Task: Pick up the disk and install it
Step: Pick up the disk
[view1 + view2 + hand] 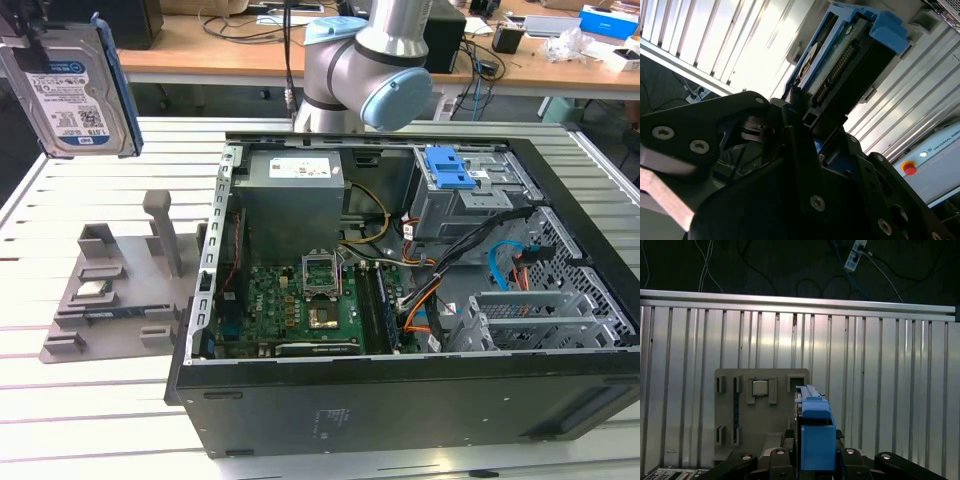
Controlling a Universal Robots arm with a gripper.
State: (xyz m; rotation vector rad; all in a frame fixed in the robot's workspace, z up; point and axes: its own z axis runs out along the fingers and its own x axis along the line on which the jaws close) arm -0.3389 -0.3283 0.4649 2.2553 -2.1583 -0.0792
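While my tool (pixel 815 462) clamps the disk (pixel 72 90) upright, my arm high over the grey fixture (pixel 110 295) on the bench (pixel 90 420).

In the exterior view, the disk (pixel 72 90) loses its left corner to the picture's left edge, and the arm (pixel 370 55) runs off the top. The case (pixel 400 400) is cut at the exterior view's right. In the first wrist view the disk covers part of the stand (pixel 760 415), and you cannot see the disk's lower end behind the gripper (pixel 815 460). In the second wrist view the gripper's black body hides the disk's near half.
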